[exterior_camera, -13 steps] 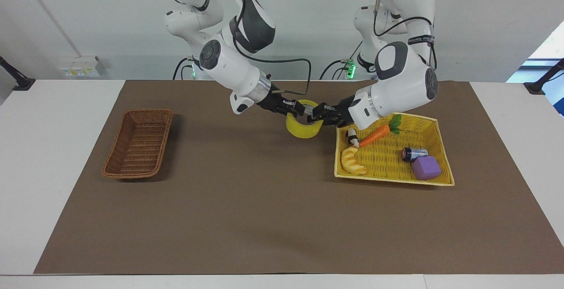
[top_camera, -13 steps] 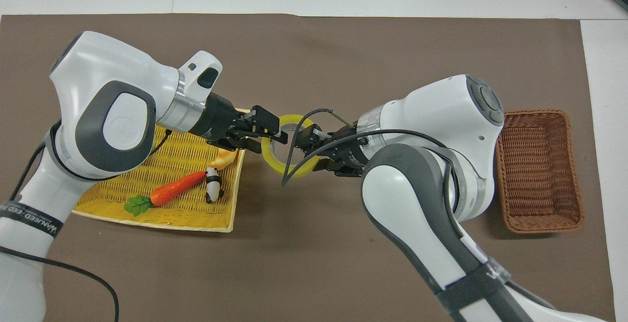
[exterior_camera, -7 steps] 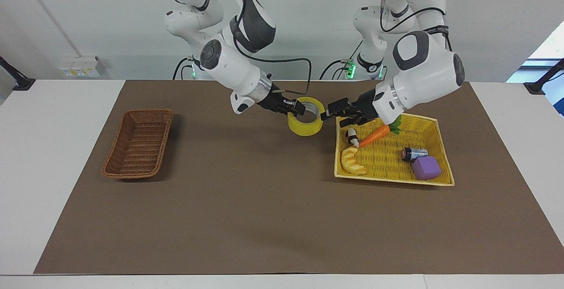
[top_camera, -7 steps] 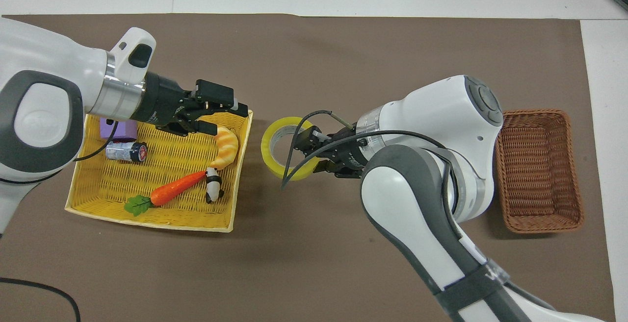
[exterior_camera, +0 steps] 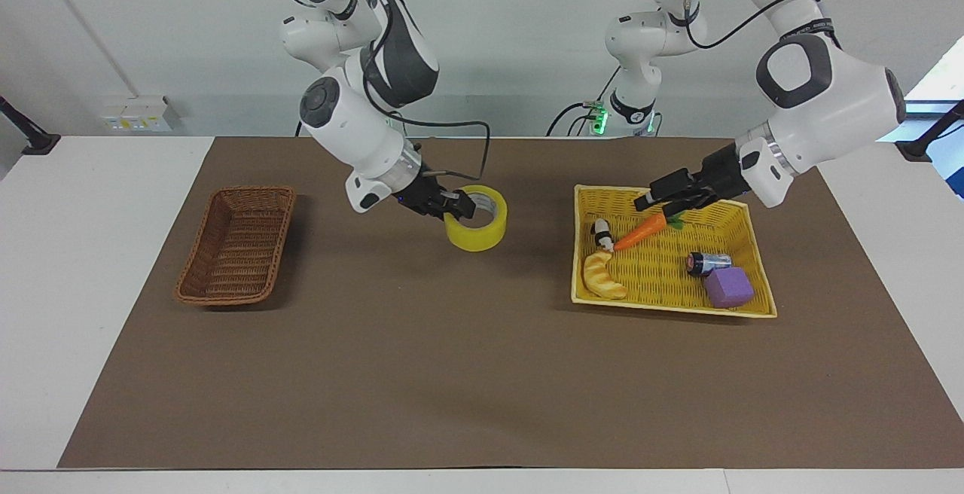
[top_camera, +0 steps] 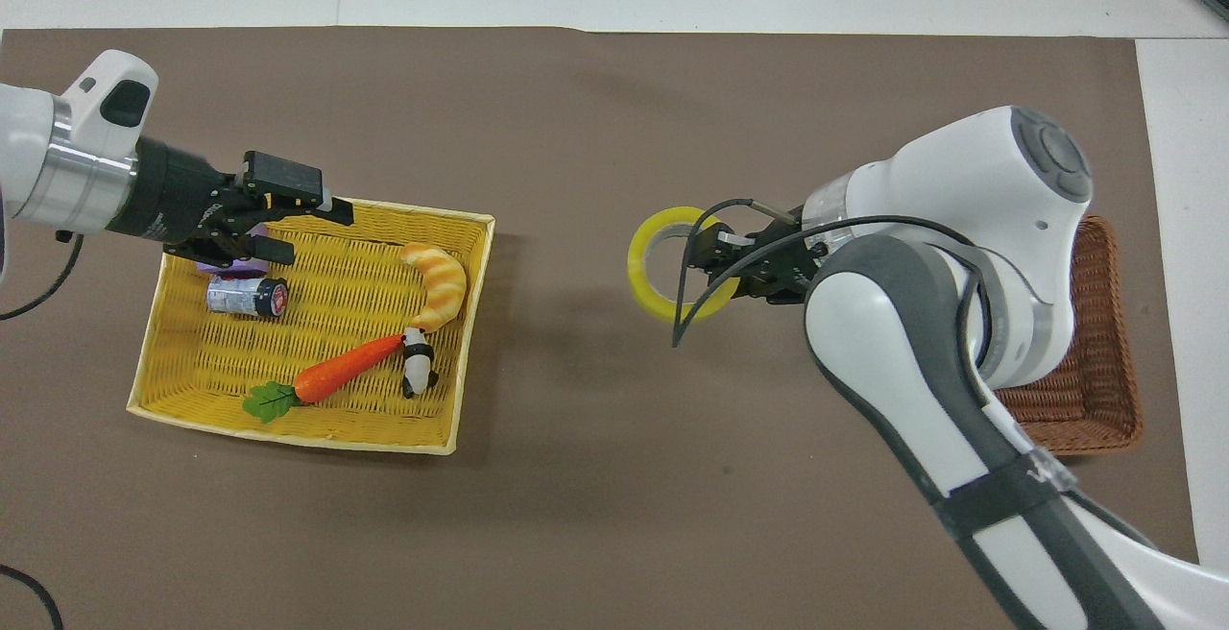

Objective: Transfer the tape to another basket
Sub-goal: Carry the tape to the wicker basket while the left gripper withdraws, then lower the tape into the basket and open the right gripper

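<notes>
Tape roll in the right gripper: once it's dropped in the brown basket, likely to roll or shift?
The tape looks rigid, so the right gripper pinching one wall probably holds. Landing on edge it could roll; the basket is narrow with sloped sides, likely stopping it.

Surface: white table point(exterior_camera: 105, 200) covered across most of its top by a brown mat point(exterior_camera: 452, 358).
Toward the right arm's end: narrow dark brown wicker basket point(exterior_camera: 235, 245), resting on the mat.
Toward the left arm's end: wider yellow woven basket point(exterior_camera: 742, 312), also on the mat, well apart from the brown one.
Between the baskets: bare brown mat.
</notes>
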`<act>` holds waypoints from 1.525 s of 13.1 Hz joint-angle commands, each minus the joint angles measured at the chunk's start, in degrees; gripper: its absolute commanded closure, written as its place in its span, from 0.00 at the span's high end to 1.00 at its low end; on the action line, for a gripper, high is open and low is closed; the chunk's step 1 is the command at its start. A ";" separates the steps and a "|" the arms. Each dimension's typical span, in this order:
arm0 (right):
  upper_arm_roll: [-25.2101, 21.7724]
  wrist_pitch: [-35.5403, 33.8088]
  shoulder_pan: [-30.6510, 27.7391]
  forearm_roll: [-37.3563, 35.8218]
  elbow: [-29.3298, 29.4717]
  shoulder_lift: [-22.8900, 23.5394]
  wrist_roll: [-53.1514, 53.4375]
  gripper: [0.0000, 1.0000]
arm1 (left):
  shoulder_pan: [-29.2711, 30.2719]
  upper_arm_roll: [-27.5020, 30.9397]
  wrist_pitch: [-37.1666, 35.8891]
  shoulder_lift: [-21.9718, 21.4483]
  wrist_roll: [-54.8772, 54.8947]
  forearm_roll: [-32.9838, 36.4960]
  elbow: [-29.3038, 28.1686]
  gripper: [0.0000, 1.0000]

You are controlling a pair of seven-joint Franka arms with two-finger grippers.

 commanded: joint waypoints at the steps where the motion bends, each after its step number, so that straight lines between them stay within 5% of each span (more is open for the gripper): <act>1: 0.56 -4.33 -6.49 -5.39 -0.74 -0.66 -9.08 0.00 | 0.93 1.16 -1.44 -1.57 2.79 9.33 0.55 1.00; 9: 0.56 -13.76 -28.38 -16.81 -0.83 -1.28 -37.21 0.00 | 0.67 2.04 -7.49 -2.37 14.12 35.81 6.70 1.00; 13: 0.64 -12.09 -36.03 -22.28 -1.36 0.12 -48.02 0.00 | 0.58 1.78 -7.68 -5.35 14.77 35.83 5.12 1.00; 20: 0.56 -4.63 -36.75 -22.73 -5.48 2.32 -50.07 0.00 | -2.41 1.69 -14.33 -4.31 15.89 35.48 10.81 1.00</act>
